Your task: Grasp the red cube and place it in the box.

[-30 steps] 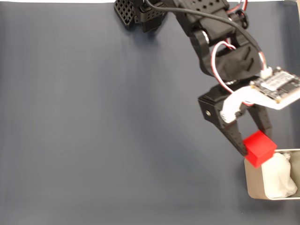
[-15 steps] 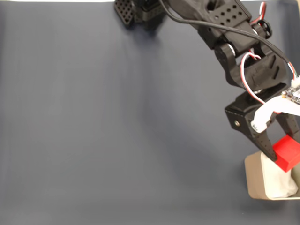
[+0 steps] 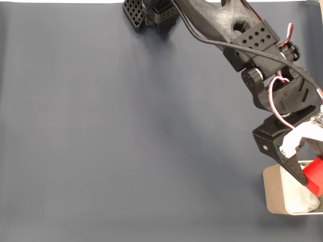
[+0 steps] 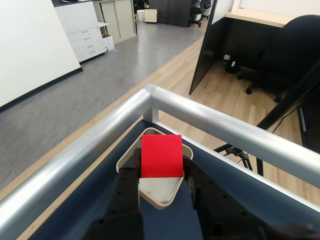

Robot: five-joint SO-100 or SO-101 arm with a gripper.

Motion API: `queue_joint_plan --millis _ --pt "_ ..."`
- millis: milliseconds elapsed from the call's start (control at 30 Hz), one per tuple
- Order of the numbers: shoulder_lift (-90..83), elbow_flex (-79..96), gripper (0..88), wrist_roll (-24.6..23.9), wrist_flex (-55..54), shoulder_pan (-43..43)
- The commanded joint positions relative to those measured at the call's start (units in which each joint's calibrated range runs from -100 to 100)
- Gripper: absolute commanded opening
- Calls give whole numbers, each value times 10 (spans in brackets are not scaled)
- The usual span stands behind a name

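Gripper (image 4: 161,167), fingers clamping the red cube (image 4: 161,156), is hanging directly above the box (image 3: 275,194) at the table's lower right corner in the fixed view.

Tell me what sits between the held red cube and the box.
Nothing. In the wrist view the red cube, clamped in the gripper, hangs directly over the box with only open air and the box's white lining below; the fixed view agrees.

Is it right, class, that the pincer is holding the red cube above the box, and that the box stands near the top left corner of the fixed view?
Not quite. The pincer does hold the red cube above the box, but the fixed view shows the box at the bottom right corner, not the top left.
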Motion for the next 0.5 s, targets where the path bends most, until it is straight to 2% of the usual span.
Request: queue_joint_plan --millis 0,467 --pt "-2 -37 10 -3 -12 -6" --pt "17 -38 9 -5 -29 2"
